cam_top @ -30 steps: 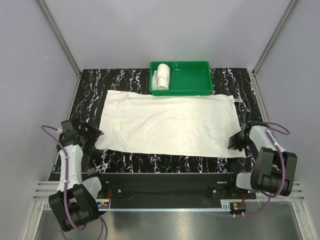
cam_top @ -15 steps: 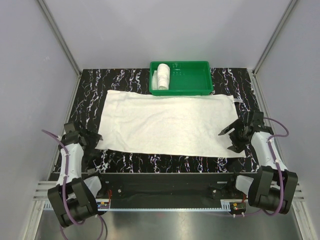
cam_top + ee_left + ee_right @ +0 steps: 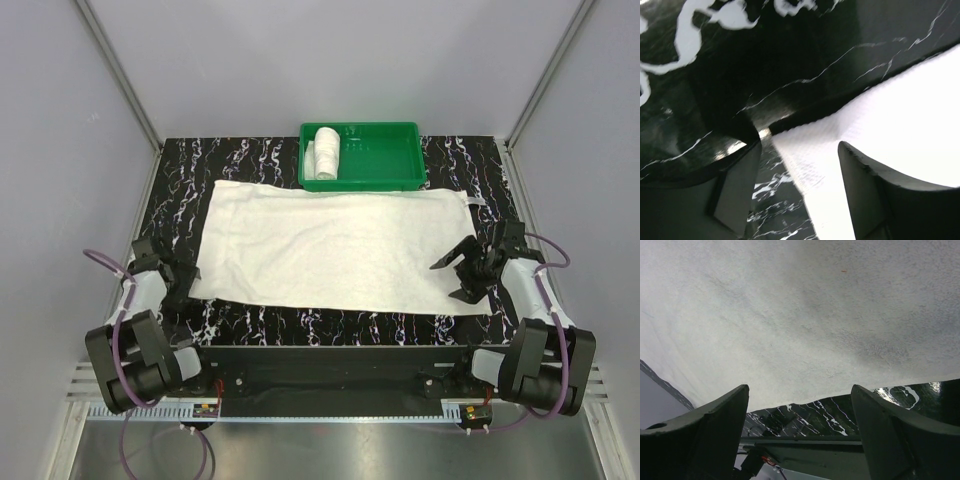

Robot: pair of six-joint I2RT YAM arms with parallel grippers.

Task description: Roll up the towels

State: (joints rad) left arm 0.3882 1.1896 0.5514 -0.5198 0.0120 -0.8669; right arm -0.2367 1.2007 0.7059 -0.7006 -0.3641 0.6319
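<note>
Both my hands are open: the left hand (image 3: pixel 800 150) has the long towel's (image 3: pixel 335 245) near-left corner between its fingers, and the right hand (image 3: pixel 445 282) is over the near-right corner. That towel lies flat on the table (image 3: pixel 250 160). The smaller towel (image 3: pixel 326 152) sits rolled in the green tray (image 3: pixel 385 182).

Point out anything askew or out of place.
Nothing spilled or damaged. The big towel lies flat but slightly crooked, turned a little clockwise in the top view. The small towel sits rolled in the tray.
</note>
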